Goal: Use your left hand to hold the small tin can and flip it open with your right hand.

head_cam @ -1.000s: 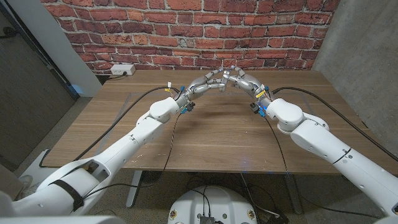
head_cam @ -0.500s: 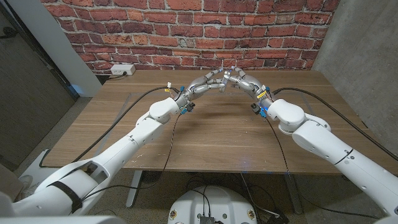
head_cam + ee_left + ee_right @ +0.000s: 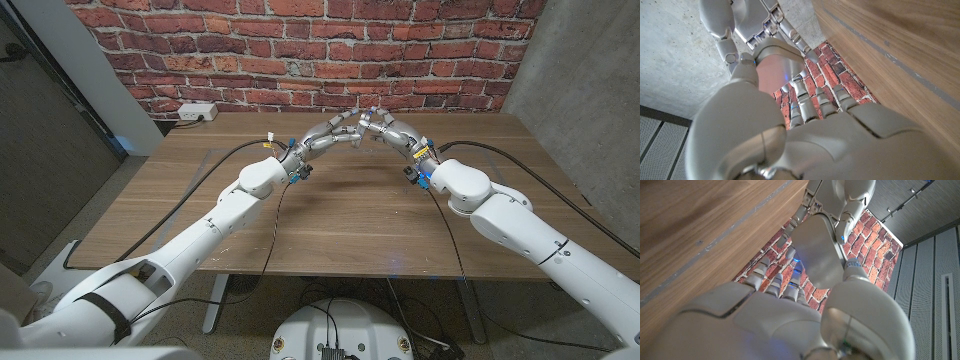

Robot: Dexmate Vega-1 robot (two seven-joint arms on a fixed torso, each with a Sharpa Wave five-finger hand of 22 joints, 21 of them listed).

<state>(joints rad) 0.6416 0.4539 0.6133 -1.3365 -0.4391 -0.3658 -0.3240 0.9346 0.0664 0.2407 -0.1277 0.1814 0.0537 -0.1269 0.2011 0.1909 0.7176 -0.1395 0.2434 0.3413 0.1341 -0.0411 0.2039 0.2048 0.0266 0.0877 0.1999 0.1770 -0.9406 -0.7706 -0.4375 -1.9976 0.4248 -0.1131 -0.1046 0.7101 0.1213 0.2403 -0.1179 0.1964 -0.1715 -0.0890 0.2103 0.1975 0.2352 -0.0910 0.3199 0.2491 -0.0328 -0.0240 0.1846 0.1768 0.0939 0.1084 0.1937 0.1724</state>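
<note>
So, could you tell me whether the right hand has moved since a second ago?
Barely, if at all: the right hand meets the left hand at the same spot below the brick wall.

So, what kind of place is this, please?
Probably a lab or workshop room, not a home: a bare wooden table, a red brick wall behind it, and a wall socket box feeding cables.
</note>
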